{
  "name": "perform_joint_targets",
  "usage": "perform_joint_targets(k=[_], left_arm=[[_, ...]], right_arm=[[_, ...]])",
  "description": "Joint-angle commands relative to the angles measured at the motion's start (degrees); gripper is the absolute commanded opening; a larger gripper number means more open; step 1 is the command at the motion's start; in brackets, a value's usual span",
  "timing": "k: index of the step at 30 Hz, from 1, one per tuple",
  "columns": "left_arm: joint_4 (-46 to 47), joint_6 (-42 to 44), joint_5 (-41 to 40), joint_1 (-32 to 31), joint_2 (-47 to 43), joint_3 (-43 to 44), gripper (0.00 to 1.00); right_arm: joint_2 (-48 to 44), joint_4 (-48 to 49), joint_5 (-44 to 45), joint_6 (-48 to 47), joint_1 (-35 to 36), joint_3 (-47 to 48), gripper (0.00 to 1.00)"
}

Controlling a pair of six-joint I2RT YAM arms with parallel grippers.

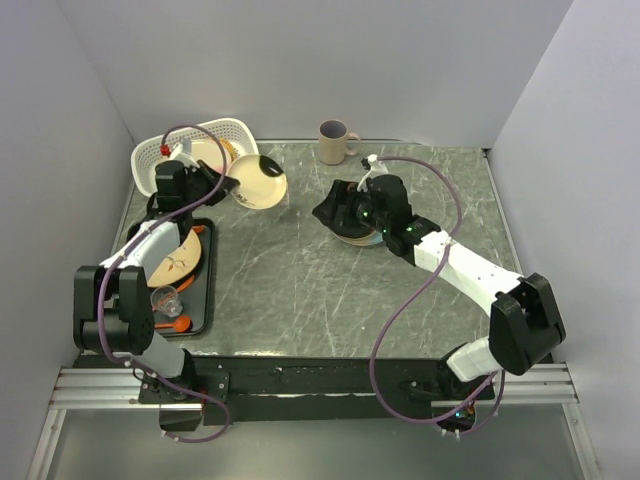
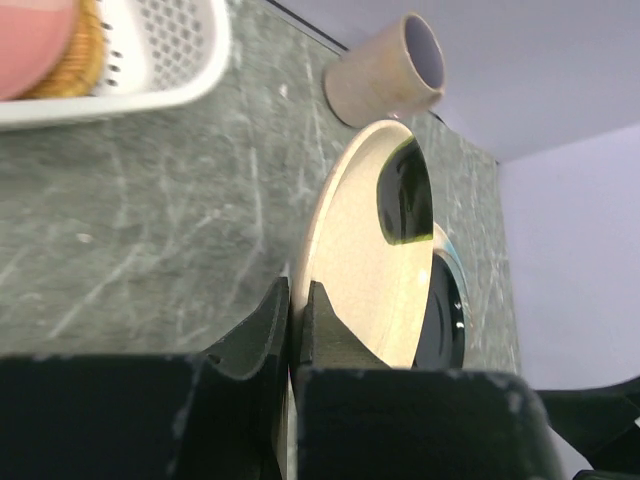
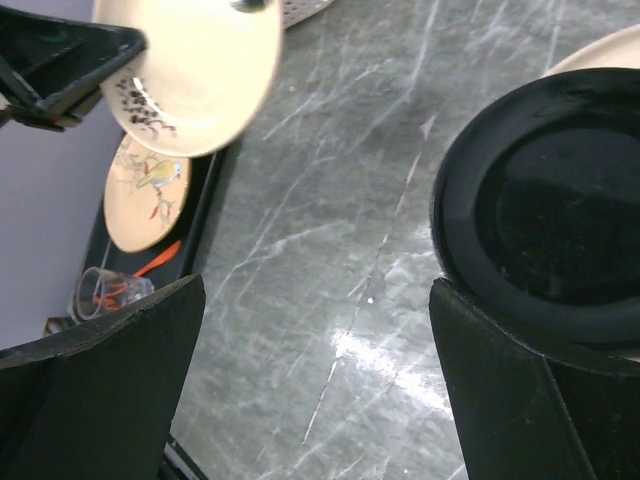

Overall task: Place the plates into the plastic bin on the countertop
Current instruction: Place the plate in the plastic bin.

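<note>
Step in hand, by my reading: transfer of one plate to the bin, with the plate gripped but not yet delivered.

1. Near zone: the black tray (image 1: 197,290) lies at the left near edge of the desk (image 1: 300,280); it carries a tan plate (image 1: 180,258) with a twig motif, a small glass (image 1: 165,299) and some orange utensils; that plate is not yet binned.

2. Middle zone, right: the right pincer (image 3: 318,300) stands fully open and holds nothing; it hangs just beside a black dish (image 3: 560,210) that sits on a pale plate; whether more plates lie beneath I cannot tell.

3. Middle zone, left: the left pincer (image 2: 297,300) is clamped on the rim of the cream plate (image 2: 350,260); the plate is tilted, clear of the desk, just beside the right near corner of the plastic bin (image 1: 230,125).

4. Far zone: the bin stands at the far left corner; plates already lie in it, pink and tan-orange by the left wrist view; the beige mug (image 1: 335,141) stands well apart at the far edge and is no part of the task.

Next move, as I judge it: carry the cream plate over the lattice wall, level it above the plates inside, lower, then release; the rim grip is narrow, so I would move slowly; keep the right arm parked clear.
</note>
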Motion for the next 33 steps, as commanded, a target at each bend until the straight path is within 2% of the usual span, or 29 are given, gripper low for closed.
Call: perform_joint_targets(k=[1, 15, 28, 33], left_arm=[[1.4, -1.0, 2.5, 2.7, -0.2, 2.3, 0.01], [5.6, -6.7, 6.6, 9.5, 7.6, 5.0, 0.01], [3.6, -5.8, 2.1, 12.9, 4.6, 3.0, 0.01], [1.9, -5.4, 0.5, 13.3, 6.0, 4.9, 0.01]], right_arm=[[-3.3, -0.7, 3.2, -2.1, 0.2, -0.3, 1.00], [-11.6, -3.4, 8.0, -2.0, 0.1, -7.8, 1.00], [-8.2, -4.3, 3.5, -3.2, 0.3, -4.8, 1.00], [-8.5, -4.5, 3.5, -3.3, 0.4, -5.3, 1.00]])
